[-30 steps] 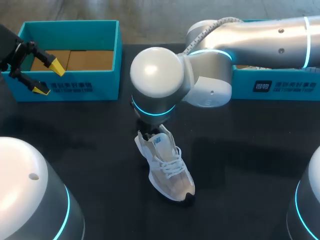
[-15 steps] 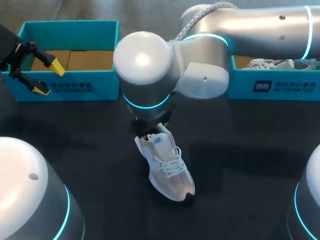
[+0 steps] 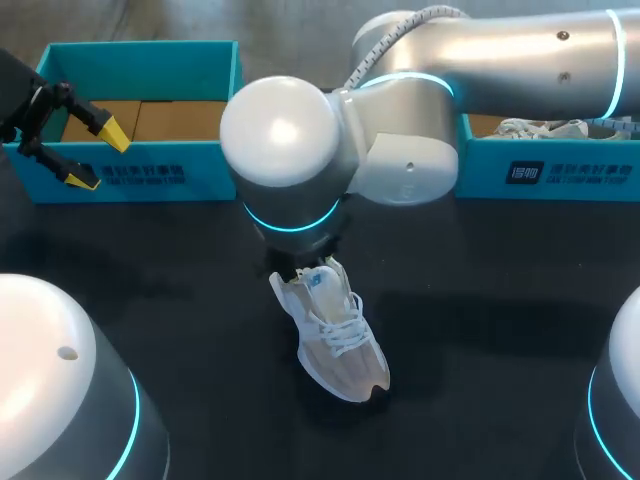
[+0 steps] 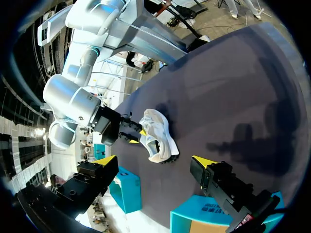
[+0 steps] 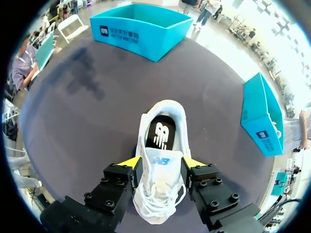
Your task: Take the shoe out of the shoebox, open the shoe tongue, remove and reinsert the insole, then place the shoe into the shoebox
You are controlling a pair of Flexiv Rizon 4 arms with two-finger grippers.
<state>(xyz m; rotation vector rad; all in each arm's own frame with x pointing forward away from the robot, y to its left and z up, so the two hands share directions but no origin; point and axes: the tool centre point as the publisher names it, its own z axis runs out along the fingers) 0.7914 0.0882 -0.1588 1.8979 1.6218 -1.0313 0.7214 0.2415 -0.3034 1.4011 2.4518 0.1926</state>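
1. The shoe (image 3: 332, 335) is spotted out on the dark table (image 3: 500, 320), well clear of both teal boxes. It is set on its sole, with the toe turned toward the robot and the heel toward the boxes.
2. The right gripper (image 5: 160, 166) is placed right over the shoe's rear half. In the right wrist view its yellow fingertips (image 5: 130, 162) are pressed against the upper from both sides at the tongue (image 5: 160, 160), so the shoe is clamped.
3. Whether the tongue alone is pinched, or the sides of the upper with it, cannot be settled. From above, the spot is covered by the bulky joint of the right arm (image 3: 300, 150).
4. The dark insole (image 5: 160, 135) is seen lying inside the shoe's opening, just ahead of the fingers.
5. The left gripper (image 3: 96, 156) is held well apart from the shoe, at the left end of the left shoebox (image 3: 160, 178). Its fingers are spread wide and nothing is caught between them.
6. Brown cardboard (image 3: 170, 120) is seen inside that left box.
7. At the table's other side, a second shoe (image 3: 540, 128) is glimpsed inside the right shoebox (image 3: 560, 172), partly hidden behind the right arm.
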